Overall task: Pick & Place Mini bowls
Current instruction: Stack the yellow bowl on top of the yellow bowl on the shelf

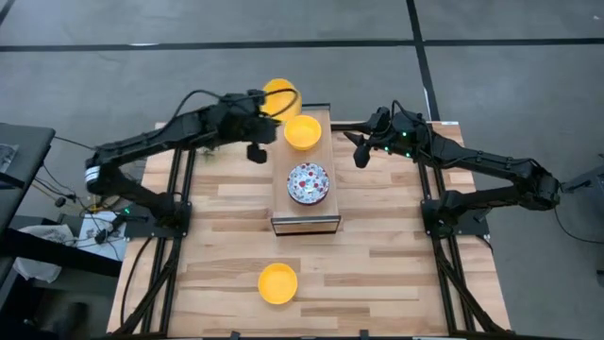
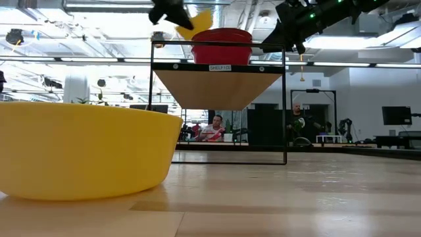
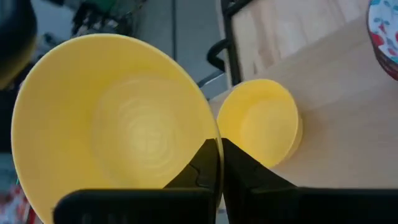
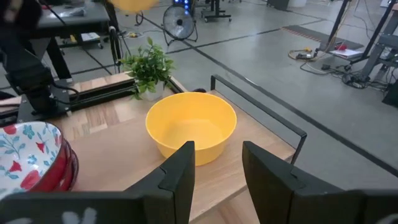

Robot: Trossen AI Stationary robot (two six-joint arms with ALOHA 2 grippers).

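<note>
Bowls are spread over a wooden table (image 1: 377,264) and a small raised shelf (image 1: 326,222) standing at its far middle. The left hand (image 3: 219,163) hangs just past the shelf's far left corner, its two fingers (image 3: 200,167) pinched shut on the rim of a yellow bowl (image 1: 279,96), which is held up in the air and tilted (the low view shows only a sliver of it beside the dark hand above the shelf frame). On the shelf's far end sits a second yellow bowl (image 1: 302,132), upright, close beside the held one but not touching it as far as the wrist view shows. Nearer the shelf's middle stands a flowered bowl (image 1: 308,182), white inside with red and blue flowers and red on the outside; it is apart from the yellow one. A third yellow bowl (image 1: 277,283) rests on the table itself, near the front edge and well apart from the shelf, filling the left of the low view.

The right hand (image 4: 215,163) hovers off the shelf's far right corner with its fingers spread apart and nothing between them, facing the yellow bowl on the shelf. A small green plant (image 4: 149,66) stands on the table just beyond the shelf's left side.
</note>
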